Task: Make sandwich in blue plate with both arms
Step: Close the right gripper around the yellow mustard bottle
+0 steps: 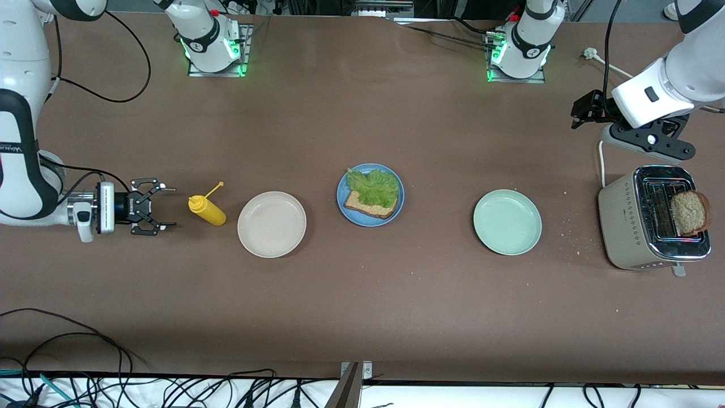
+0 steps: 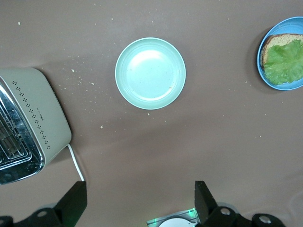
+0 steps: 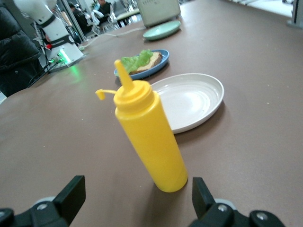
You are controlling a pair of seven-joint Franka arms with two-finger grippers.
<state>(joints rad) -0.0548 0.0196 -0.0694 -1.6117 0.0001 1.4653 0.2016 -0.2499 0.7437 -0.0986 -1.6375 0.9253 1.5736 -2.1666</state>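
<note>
Brown toasted bread slice (image 1: 689,212) stands in the beige metal toaster (image 1: 628,235) near the left gripper (image 1: 584,109), fingers spread; right gripper (image 1: 160,207), also spread, faces the yellow plastic squeeze bottle (image 1: 207,209).

The right arm is stretched low along its end of the table, its wrist held level, and the right gripper (image 1: 165,207) is kept wide open. The left arm is raised, its wrist turned downward, with the left gripper (image 2: 139,201) spread open.
</note>
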